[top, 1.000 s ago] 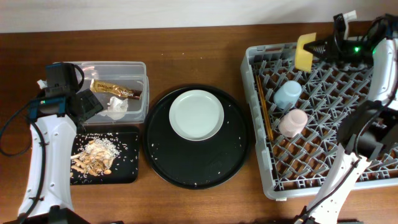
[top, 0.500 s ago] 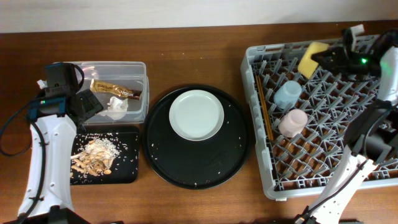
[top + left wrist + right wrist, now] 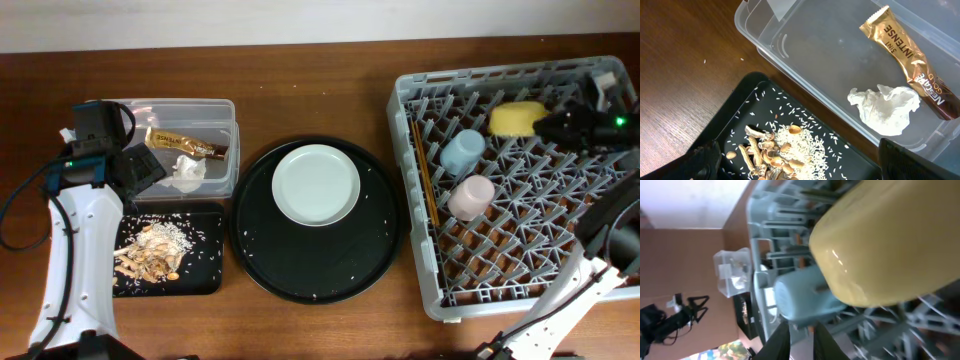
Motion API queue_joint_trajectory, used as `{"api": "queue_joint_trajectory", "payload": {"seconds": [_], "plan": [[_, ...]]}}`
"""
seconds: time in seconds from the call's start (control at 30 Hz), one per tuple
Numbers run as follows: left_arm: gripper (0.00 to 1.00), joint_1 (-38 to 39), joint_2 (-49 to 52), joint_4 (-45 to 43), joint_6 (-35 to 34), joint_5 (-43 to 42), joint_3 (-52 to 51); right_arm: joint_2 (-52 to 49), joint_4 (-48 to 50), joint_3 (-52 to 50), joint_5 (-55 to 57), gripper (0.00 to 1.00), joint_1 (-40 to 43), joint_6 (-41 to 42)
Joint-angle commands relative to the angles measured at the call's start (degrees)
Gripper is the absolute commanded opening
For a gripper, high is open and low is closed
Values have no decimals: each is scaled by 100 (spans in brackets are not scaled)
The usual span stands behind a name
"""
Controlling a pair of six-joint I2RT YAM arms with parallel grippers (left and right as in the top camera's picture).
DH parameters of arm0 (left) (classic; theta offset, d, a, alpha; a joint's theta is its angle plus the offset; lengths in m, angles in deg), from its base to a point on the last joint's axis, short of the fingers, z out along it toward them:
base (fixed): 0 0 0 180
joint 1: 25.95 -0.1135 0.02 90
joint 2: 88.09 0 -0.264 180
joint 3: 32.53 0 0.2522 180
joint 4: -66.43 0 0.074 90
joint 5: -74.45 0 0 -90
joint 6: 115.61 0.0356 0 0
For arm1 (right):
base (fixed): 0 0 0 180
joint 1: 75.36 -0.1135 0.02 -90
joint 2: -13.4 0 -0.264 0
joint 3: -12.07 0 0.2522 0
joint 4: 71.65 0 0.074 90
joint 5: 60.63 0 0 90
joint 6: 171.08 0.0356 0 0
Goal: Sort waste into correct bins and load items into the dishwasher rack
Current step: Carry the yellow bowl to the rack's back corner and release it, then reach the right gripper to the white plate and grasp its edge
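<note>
The right end effector (image 3: 550, 122) is at the yellow bowl, slightly open; the left end effector (image 3: 802, 161) stands wide apart.

A grey rack (image 3: 520, 270) carries a yellow bowl (image 3: 517, 118), a light-blue cup (image 3: 462, 152) and a pink cup (image 3: 471, 197). A white plate (image 3: 316, 185) lies on a round black tray (image 3: 320, 275) flecked with white. The clear box (image 3: 160, 103) shows a brown-and-gold wrapper (image 3: 185, 144) and white tissue (image 3: 186, 172); the small black tray (image 3: 205, 275) shows tan scraps (image 3: 148, 263) and white rice (image 3: 168, 236).

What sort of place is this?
Likely a tabletop dish-clearing test setup: wooden table, grey dishwasher rack holding a pink cup, clear box with a snack wrapper, black tray of food scraps.
</note>
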Motion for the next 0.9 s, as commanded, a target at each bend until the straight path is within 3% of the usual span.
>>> {"api": "queue_joint_trajectory", "payload": {"seconds": [0.0,0.2,0.33,0.4,0.5,0.63,0.87], "plan": [[99,-9,-87,-11,48,39,72,286,-26,-17,472,20,369,433],[99,-9,-87,-11,48,39,72,610,55,529,597,21,293,590],[99,-9,-87,-11,48,39,72,874,824,1150,2437,20,-636,1611],[99,-9,-87,-11,48,39,72,874,1213,1150,3027,19,-1158,1611],[99,-9,-87,-11,48,39,72,868,1779,1145,4653,7,-1910,1659],[100,-9,-87,-11,48,39,72,748,1978,1126,5626,7,-2210,2039],[99,-9,-87,-11,48,39,72,444,2214,212,5552,8,-2118,2035]]}}
